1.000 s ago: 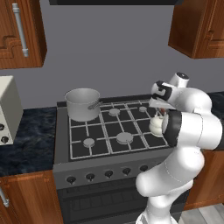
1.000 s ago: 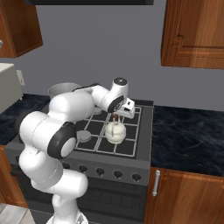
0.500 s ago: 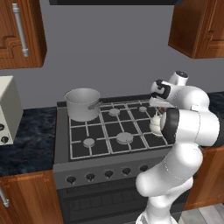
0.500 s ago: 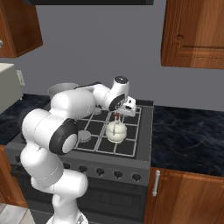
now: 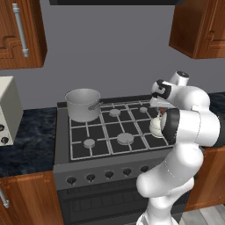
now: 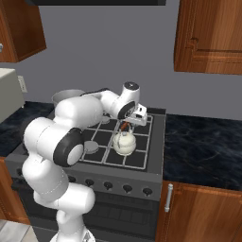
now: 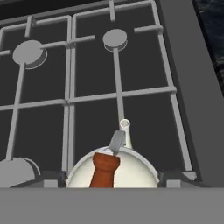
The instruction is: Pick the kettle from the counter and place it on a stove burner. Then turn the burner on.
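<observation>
The kettle [image 6: 125, 143] is seen standing upright on the stove grate [image 7: 120, 94], at the front right part of the stove top, with its reddish-brown handle piece [image 7: 104, 168] raised above the cream body and its short spout [image 7: 124, 130] pointing toward the rear of the stove. In the left base view the kettle [image 5: 156, 126] is partly hidden behind the robot's own forearm. The hand [image 6: 137, 115] is held just above and behind the kettle, near the wire handle; its fingers are parted, not closed on the handle, since the fingertips are seen wide apart at the lower edge of the hand view. A small round burner cap [image 7: 115, 38] is seen further back in line with the spout, and a larger one [image 7: 27, 51] lies to its left, both uncovered. Another burner disc [image 7: 13, 171] sits just beside the kettle at the front. A big grey steel pot [image 5: 83, 104] is placed on the rear left corner of the stove, well apart from the kettle. A row of dark knobs [image 5: 108, 175] runs along the stove front. The dark marbled counter [image 6: 203, 144] extends to the right of the stove and another stretch [image 5: 24, 138] to its left, where a cream appliance [image 5: 8, 110] stands. Brown wooden cabinets [image 6: 210, 35] hang above
</observation>
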